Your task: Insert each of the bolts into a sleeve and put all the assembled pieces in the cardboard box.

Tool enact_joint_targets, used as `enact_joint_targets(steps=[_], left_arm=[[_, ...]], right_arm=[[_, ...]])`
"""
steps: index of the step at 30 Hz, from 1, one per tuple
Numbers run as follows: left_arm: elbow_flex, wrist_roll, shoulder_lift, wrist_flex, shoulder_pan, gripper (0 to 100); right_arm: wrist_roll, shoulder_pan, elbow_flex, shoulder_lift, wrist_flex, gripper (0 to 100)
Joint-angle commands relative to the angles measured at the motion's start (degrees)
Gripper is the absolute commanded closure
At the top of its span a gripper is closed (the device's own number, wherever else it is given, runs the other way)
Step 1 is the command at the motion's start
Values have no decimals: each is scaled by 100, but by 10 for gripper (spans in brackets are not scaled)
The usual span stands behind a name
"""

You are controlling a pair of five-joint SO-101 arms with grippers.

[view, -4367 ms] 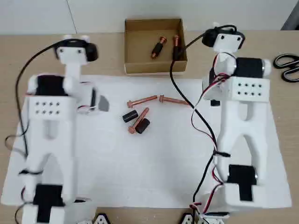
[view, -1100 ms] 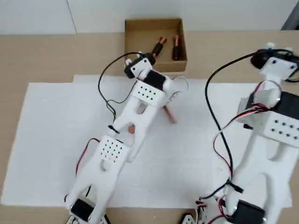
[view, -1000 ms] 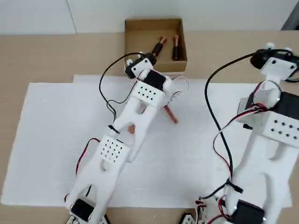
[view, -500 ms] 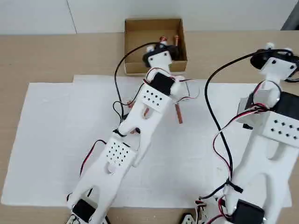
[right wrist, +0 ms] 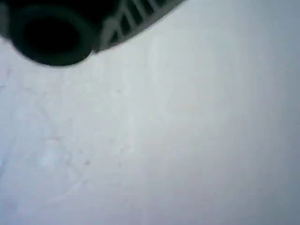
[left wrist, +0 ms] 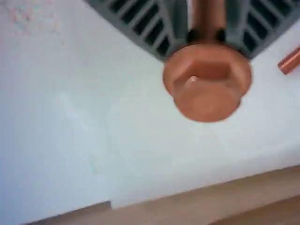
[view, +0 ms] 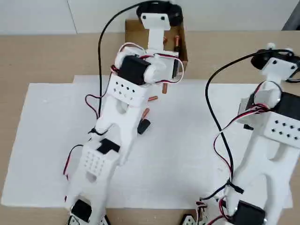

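High view: the left arm (view: 117, 117) is stretched across the white mat (view: 187, 154) toward the cardboard box (view: 184, 49) at the far side of the table (view: 47, 56). A copper bolt (view: 164, 87) is held in the left gripper (view: 168, 77) above the mat's far edge, just in front of the box. In the left wrist view its shaft is seen clamped between grey ribbed jaws, with the hexagonal head facing the camera. A second bolt (view: 176, 43) is seen inside the box. Two loose bolts (view: 152, 99) are seen lying on the mat beside the arm, one just beside a black sleeve (view: 144, 126). The right arm (view: 267, 126) is placed over the mat's right side. A black hollow round piece (right wrist: 49, 37) is seen against the right gripper (right wrist: 101, 28), but whether it is gripped cannot be told.
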Motion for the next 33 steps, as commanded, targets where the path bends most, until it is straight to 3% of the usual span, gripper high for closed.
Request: enact_joint_targets(steps=[1,6,10,17,24,29,33], left_arm=[[1543,-105,-1521,123,-35,994],[3776,-114,-2954,123,-281,994],[5270,-519,-3807,114,-695,994],[6774,-949,-3868,88,-1635,994],[6985,-993,-2831,-334,-2251,993],[6985,-1723,-1943,-835,-2374,993],[6976,-1793,-1468,-932,-2382,992]], right_arm=[[26,48,-53,-207,-101,995],[18,31,-53,-207,-101,995],[18,31,-53,-207,-101,995],[26,31,-44,-207,-101,995],[53,-4,-53,-207,-145,995],[53,-145,-53,-207,-163,995],[53,-154,-53,-215,-136,995]])
